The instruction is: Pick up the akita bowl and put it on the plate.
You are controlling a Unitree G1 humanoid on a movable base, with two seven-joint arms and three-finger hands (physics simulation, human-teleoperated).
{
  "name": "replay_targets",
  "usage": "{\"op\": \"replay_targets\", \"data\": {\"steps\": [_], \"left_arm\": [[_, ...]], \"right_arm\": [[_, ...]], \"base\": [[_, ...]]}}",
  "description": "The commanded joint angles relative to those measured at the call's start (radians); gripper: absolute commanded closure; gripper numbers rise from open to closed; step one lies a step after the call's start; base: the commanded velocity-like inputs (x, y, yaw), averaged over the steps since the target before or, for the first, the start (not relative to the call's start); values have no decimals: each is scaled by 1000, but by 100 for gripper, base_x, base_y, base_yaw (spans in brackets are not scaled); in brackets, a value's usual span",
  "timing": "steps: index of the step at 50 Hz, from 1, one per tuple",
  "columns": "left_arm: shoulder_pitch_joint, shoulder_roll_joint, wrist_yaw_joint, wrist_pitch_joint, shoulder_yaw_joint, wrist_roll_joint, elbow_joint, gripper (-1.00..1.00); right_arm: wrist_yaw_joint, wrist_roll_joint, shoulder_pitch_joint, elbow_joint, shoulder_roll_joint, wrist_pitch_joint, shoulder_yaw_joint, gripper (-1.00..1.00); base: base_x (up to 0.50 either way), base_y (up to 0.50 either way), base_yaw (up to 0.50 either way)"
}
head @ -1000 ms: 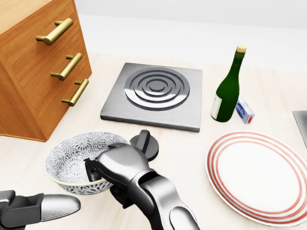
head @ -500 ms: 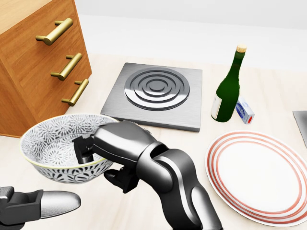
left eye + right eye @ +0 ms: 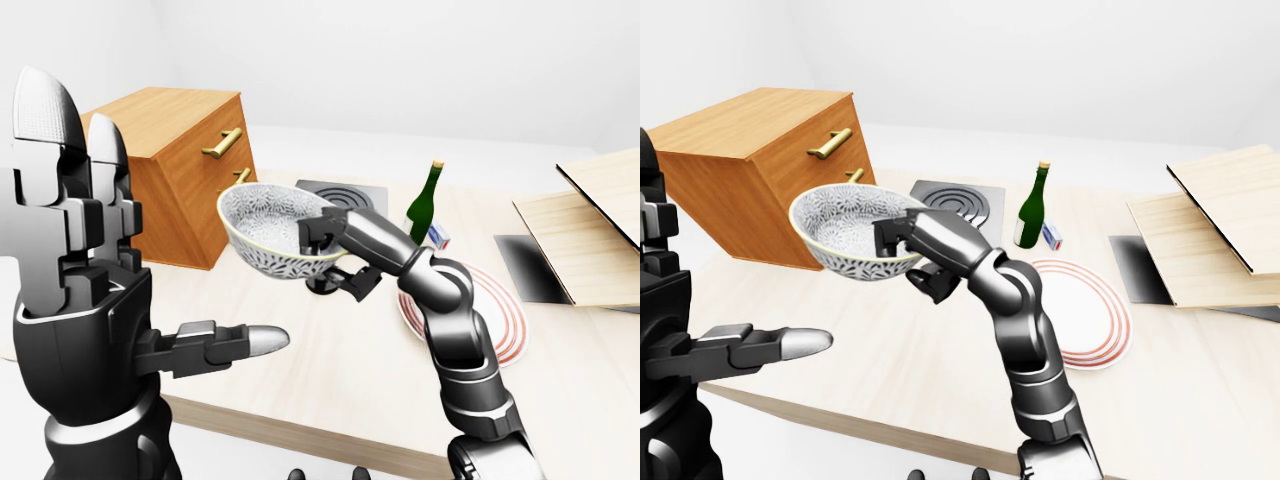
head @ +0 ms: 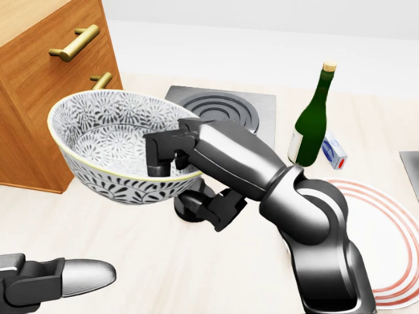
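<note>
Left-eye view: your right hand has raised the bowl clear of the bench. Its fingers are clamped over the rim, above the bench's left half and left of the plate. Your left hand is spread and empty.

Head view: the bowl has climbed well above where it sat, so the carry to the right comes next.

Right-eye view: one bowl, one plate, one bottle, one hob, one cabinet.
</note>
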Motion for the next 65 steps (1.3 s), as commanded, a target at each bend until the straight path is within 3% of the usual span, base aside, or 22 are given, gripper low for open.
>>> {"op": "replay_targets", "data": {"steps": [1,14,26,50,65], "left_arm": [[-10,2,6,0,-12,10,0,-100],[-26,6,9,0,-7,9,0,-100],[-50,15,11,0,-10,9,0,-100],[-52,11,19,0,-30,33,0,-100],[-53,12,23,0,-38,40,0,-100]], "right_arm": [[0,115,74,-113,-92,0,-75,100],[0,243,282,-246,-159,0,-144,100],[0,338,436,-228,-216,0,-247,100],[0,426,403,-41,-335,0,-429,100],[0,348,394,151,-403,0,-494,100]], "base": [[0,0,0],[0,0,0],[0,0,0],[0,0,0],[0,0,0]]}}
